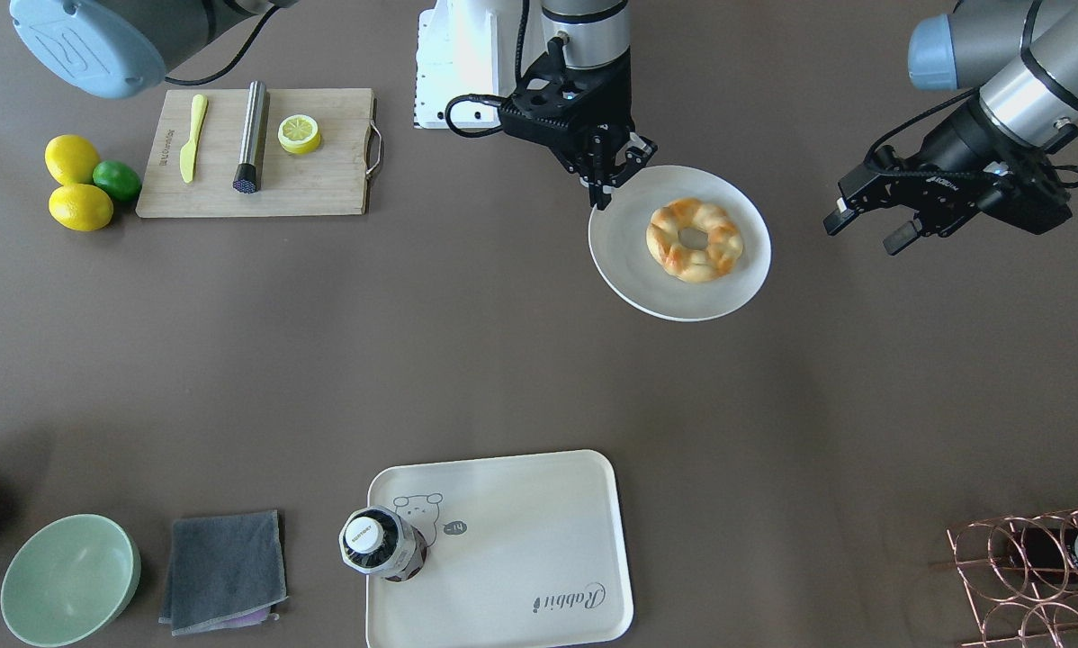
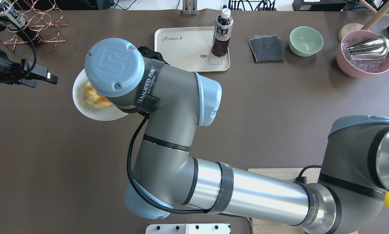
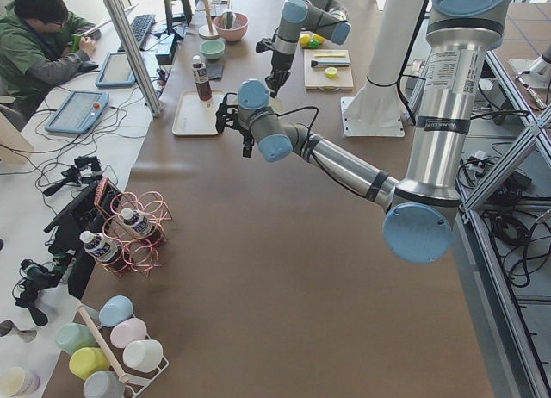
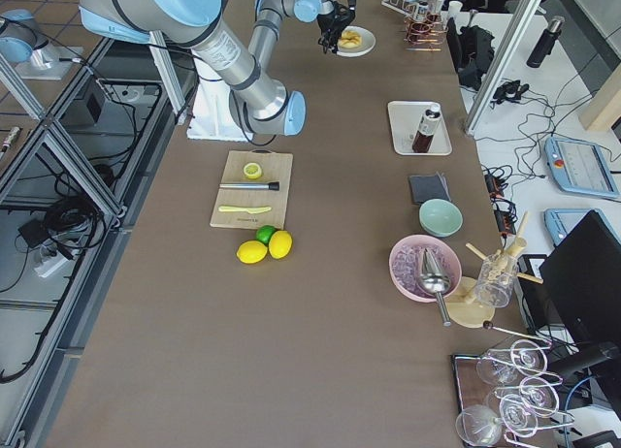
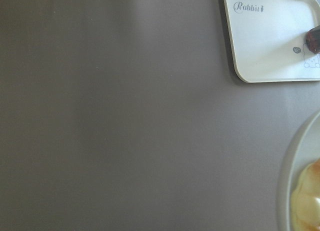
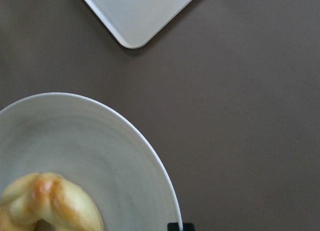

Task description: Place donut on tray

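The braided golden donut [image 1: 694, 239] lies on a round off-white plate [image 1: 629, 270] left of the table's middle. My right gripper [image 1: 604, 193] reaches across and is shut on the plate's near rim; its fingertip shows at the rim in the right wrist view [image 6: 180, 226], with the donut [image 6: 50, 203] beside it. My right arm hides most of the donut [image 2: 94, 97] in the overhead view. My left gripper [image 1: 866, 231] hangs open and empty beside the plate, apart from it. The cream tray [image 1: 521, 540] lies at the far edge.
A dark drink bottle [image 1: 381, 543] stands on the tray's corner by the bear drawing. A copper wire rack [image 1: 1034, 576] stands at the far left corner. A grey cloth [image 1: 224, 567] and a green bowl [image 1: 69, 576] lie right of the tray. A cutting board [image 1: 323, 180] lies near the robot.
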### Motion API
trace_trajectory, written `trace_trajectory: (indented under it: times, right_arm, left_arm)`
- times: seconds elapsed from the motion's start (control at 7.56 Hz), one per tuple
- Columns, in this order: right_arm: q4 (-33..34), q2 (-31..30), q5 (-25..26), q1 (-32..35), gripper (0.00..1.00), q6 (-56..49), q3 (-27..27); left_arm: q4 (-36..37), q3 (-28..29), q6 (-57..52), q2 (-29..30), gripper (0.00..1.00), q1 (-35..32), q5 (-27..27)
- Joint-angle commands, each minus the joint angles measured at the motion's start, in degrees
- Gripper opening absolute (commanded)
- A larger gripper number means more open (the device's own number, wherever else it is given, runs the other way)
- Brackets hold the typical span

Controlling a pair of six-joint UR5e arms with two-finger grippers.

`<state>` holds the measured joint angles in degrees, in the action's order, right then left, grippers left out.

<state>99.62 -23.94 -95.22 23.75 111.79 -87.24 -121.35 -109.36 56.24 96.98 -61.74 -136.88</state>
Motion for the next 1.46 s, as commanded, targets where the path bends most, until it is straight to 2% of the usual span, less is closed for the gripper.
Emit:
trace_trajectory:
  times: [0.0,0.26,0.4,0.79,1.06,1.32]
  right_arm:
    - [0.1,5.0,3.1,-2.4,0.0,2.5,6.0]
    - [0.1,5.0,3.2,-2.3,0.0,2.5,6.0]
    - [0.1,5.1,3.2,-2.3,0.0,2.4,6.0]
    - [0.1,5.7,3.2,-2.3,0.0,2.8,5.9]
    - [0.1,5.7,3.2,-2.4,0.0,2.8,5.8]
    - [0.1,5.7,3.2,-2.4,0.0,2.8,5.8]
  left_arm:
    - [-0.6,-0.3,0.1,-0.2,0.72,0.2,-0.3]
    - [-0.6,-0.8,0.2,-0.3,0.22,1.4,-0.4]
    - [-0.6,-1.0,0.3,-0.3,0.19,1.4,-0.4]
    - [-0.6,-1.1,0.7,-0.3,0.19,1.4,-0.4]
    - [-0.6,-1.1,0.7,-0.3,0.24,1.4,-0.5]
    - [-0.6,-1.1,0.7,-0.4,0.24,1.4,-0.5]
